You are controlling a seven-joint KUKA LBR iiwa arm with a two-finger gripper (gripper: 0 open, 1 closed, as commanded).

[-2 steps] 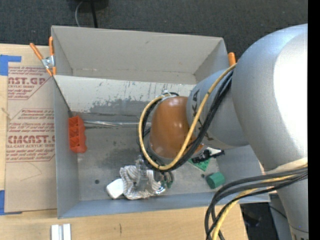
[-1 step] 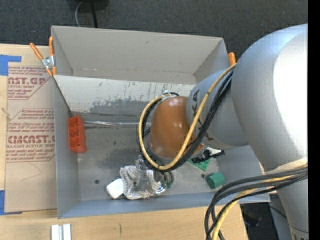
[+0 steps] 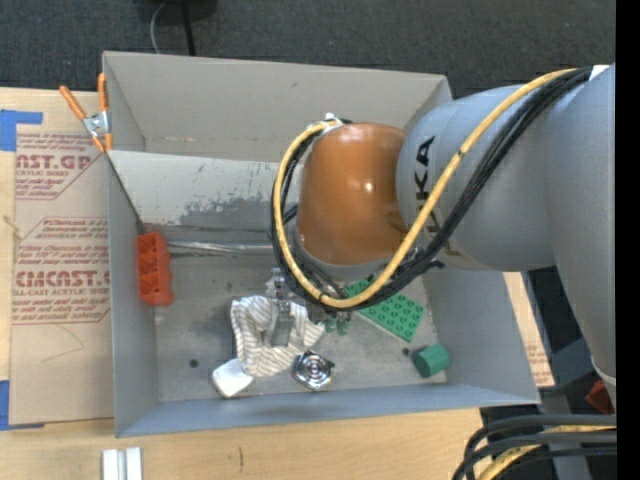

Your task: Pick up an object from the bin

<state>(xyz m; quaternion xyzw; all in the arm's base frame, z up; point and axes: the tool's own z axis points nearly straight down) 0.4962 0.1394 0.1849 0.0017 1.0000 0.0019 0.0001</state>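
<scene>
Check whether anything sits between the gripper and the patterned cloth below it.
Nothing visible does. The gripper hangs right over the cloth at the front middle of the bin. The metal disc, white piece and green plate lie at its edges.

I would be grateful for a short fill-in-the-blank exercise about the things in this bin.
1. The brick at the far left is ____.
2. The pincer is over the patterned ____.
3. The flat studded plate is ____.

Missing words: orange; cloth; green.
</scene>
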